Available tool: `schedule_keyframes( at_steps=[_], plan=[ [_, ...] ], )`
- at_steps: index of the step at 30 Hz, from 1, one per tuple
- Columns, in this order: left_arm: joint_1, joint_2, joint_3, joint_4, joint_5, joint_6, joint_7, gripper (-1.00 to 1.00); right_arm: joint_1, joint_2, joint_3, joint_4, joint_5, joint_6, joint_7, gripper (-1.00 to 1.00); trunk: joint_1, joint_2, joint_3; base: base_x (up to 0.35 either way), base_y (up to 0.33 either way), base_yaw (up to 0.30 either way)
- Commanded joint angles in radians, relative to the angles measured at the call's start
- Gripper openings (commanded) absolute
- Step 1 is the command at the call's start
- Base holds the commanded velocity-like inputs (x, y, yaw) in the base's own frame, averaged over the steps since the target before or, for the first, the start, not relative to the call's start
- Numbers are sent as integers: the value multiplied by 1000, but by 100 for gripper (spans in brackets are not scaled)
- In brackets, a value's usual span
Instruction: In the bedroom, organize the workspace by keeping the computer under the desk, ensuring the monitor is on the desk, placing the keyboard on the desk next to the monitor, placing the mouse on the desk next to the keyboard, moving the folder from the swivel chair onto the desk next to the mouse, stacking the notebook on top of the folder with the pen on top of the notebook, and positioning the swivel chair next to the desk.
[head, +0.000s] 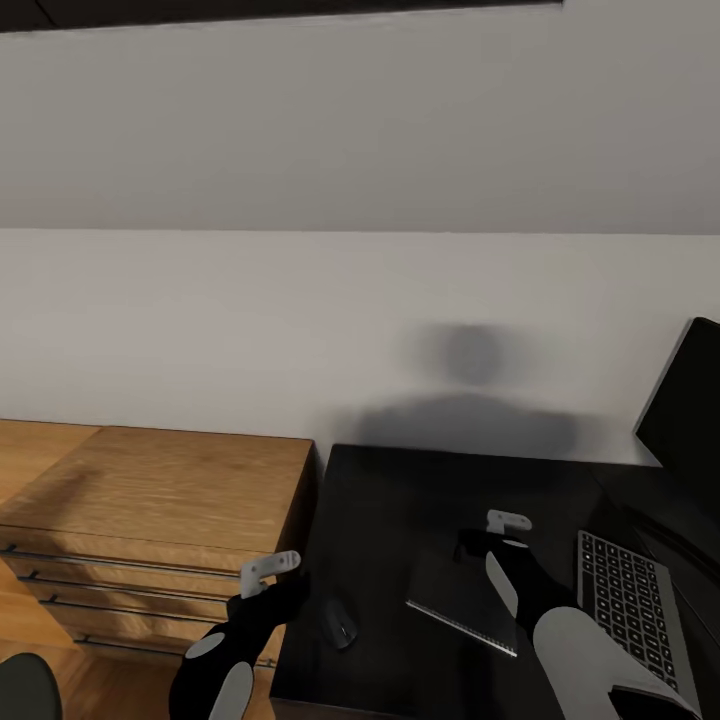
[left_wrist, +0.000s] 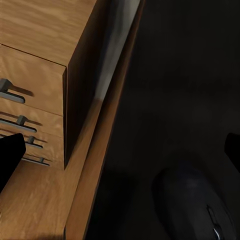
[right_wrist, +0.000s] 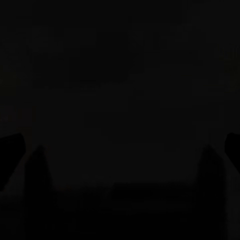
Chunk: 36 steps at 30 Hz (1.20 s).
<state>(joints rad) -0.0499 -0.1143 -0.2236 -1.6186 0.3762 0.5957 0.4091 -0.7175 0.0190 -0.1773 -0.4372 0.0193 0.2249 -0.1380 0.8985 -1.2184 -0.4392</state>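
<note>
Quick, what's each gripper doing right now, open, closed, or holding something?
Left gripper: open, empty, above the small dark oval mouse.
Right gripper: open, apparently empty.

- A light-wood dresser (head: 150, 500) with long bar handles (several drawers) stands against the wall.
- A plain white wall (head: 300, 300) behind it.

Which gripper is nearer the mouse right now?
Left. The left gripper hangs just beside the mouse at the desk's edge; the right gripper sits farther off, over the notebook.

Mouse (left_wrist: 192, 202) on desk (left_wrist: 175, 90) beside dresser (left_wrist: 40, 55).
</note>
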Motion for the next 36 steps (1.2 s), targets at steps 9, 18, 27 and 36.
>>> schedule_keyframes(
  at_steps=[9, 18, 27, 36],
  plan=[
    [-1, 7, 2, -1, 12, 3, 9, 100, 0, 2, -2, 1, 4, 8, -2, 100, 0, -1, -1, -2, 0, 0],
    [-1, 8, 1, -1, 11, 3, 9, 100, 0, 2, -1, 2, 5, 14, -3, 100, 0, -1, -1, -178, 0, 0],
    [-1, 8, 2, 0, 12, 2, 9, 100, 0, 2, -1, 2, 5, 14, -3, 100, 0, -1, -1, -75, 0, 0],
    [-1, 8, 1, 0, 12, 3, 8, 100, 0, 2, 0, 2, 5, 14, -3, 100, 0, -1, -1, -170, 0, 0]
  ],
)
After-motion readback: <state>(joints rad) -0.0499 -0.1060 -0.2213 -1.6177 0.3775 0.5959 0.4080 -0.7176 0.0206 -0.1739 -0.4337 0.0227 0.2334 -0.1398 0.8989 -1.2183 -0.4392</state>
